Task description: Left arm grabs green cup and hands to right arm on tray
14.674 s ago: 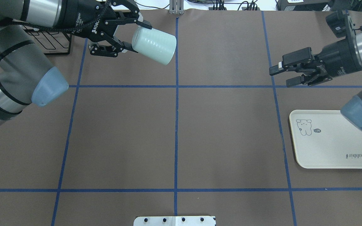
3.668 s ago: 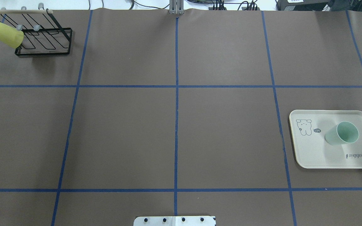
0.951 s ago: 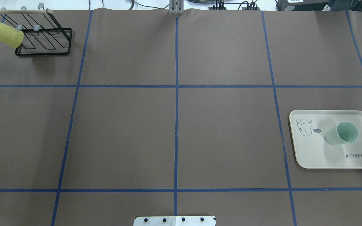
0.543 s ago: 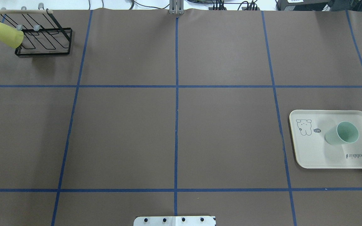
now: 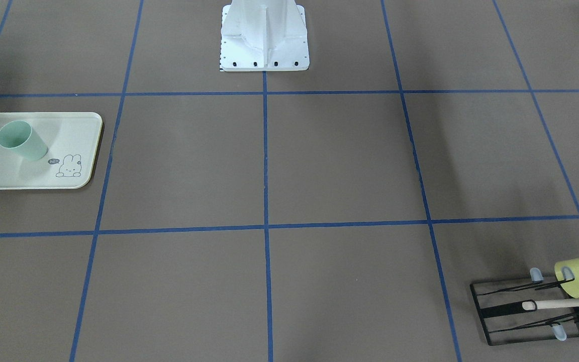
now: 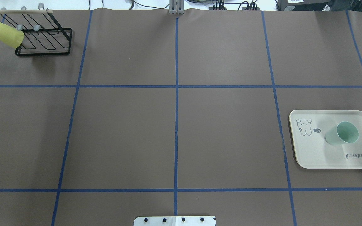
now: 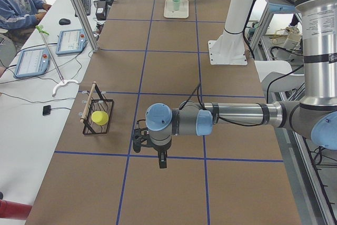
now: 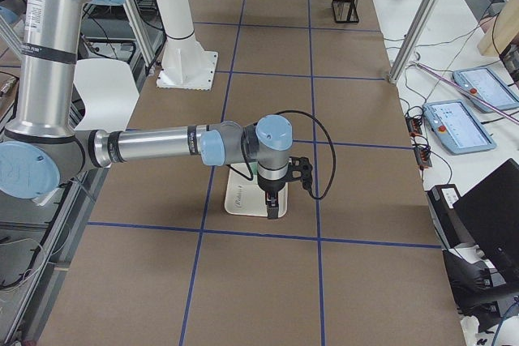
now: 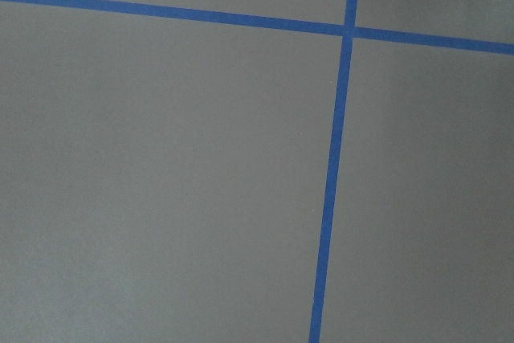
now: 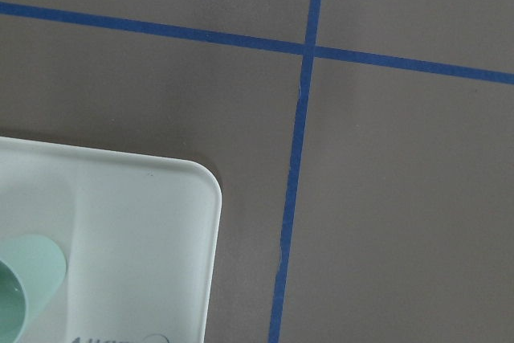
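Yellow-green cup (image 6: 6,34) on black wire rack (image 6: 44,54), blue-taped brown table (image 6: 121,135)

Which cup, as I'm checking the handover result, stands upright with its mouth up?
The pale mint-green cup on the cream tray; the yellow-green cup hangs tilted on the black wire rack.

Setting: robotics lab.
Table (image 6: 121,135): brown paper cover, marked into a grid with blue tape (image 6: 177,125).
Robot: left arm (image 7: 237,114) and right arm (image 8: 154,145), industrial tubular type; white pedestal (image 5: 264,35) bolted to the table.
Frame: aluminium posts (image 7: 79,9) along the operators' side.
Side bench: pendants (image 7: 73,41) with touch screens, keyboard (image 7: 86,2), mouse (image 7: 64,21), laptop (image 8: 486,208).
Staff: operator (image 7: 18,3) seated at the bench.
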`<state>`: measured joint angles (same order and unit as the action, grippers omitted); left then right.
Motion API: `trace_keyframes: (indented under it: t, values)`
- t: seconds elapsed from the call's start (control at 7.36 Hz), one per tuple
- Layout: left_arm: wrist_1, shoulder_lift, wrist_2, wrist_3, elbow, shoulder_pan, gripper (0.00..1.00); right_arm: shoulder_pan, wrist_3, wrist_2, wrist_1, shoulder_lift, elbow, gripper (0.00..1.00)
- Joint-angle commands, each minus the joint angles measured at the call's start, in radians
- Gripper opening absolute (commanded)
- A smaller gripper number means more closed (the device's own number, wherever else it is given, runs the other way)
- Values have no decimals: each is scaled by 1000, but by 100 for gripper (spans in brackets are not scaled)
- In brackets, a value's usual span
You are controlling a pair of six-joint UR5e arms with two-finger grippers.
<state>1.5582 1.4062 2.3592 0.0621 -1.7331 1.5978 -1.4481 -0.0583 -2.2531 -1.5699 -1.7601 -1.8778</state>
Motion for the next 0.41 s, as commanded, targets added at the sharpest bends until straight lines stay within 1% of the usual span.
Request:
trace_keyframes:
  t: [0.0, 0.27]
  values:
    - [0, 11, 5, 2, -8, -1, 100, 0, 0, 1, 2, 1, -3, 100]
    - [3, 10, 2, 1, -17, 1, 100, 0, -2, 1, -1, -2, 9, 100]
